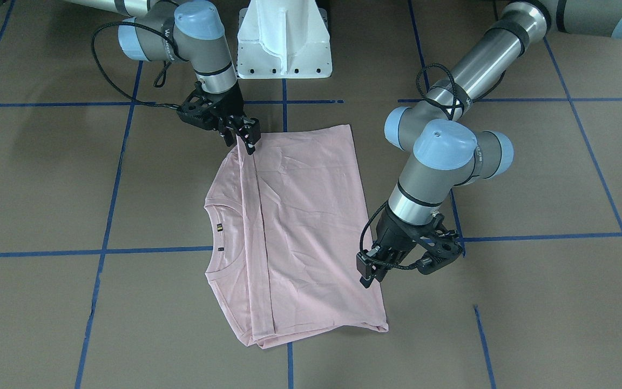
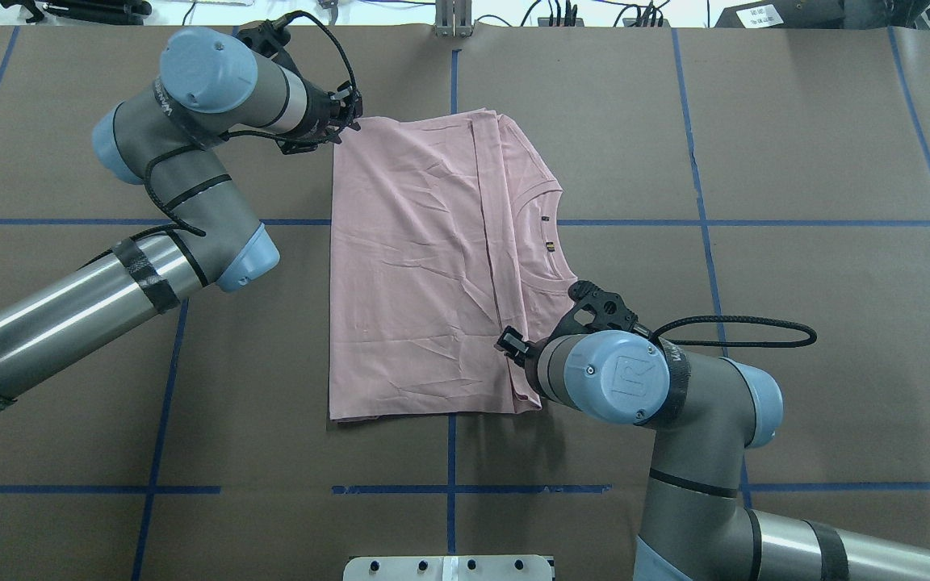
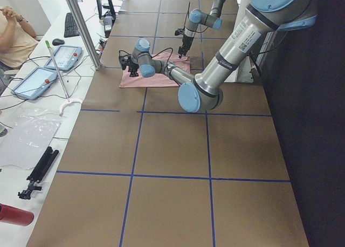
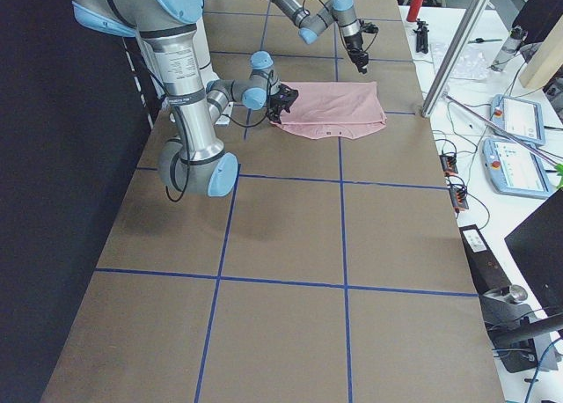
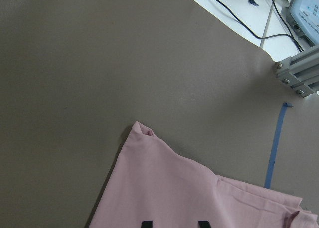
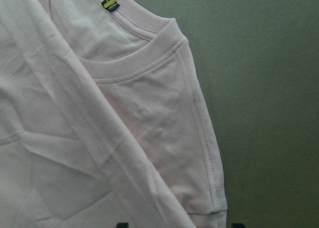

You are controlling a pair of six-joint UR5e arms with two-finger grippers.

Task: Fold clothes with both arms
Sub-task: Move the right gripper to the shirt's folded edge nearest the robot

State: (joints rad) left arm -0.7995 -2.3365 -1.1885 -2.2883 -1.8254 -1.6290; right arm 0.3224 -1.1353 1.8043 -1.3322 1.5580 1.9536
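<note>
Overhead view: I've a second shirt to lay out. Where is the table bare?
Bare: table right of the T-shirt past the blue tape line, far side; also the near-left strip between left arm and white base. Crowded: opposite shirt corners, at the left gripper and right gripper.

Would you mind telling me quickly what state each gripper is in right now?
Left gripper: open, fingertips apart over the shirt near its corner.
Right gripper: open, fingertips wide apart over the shirt near the collar.

Above the T-shirt (image 1: 300, 216), the fingertips (image 5: 202, 224) of the left gripper (image 1: 367, 278) and right gripper (image 1: 249, 147) are cut off by each wrist view's bottom edge; the shirt's underside is hidden.
</note>
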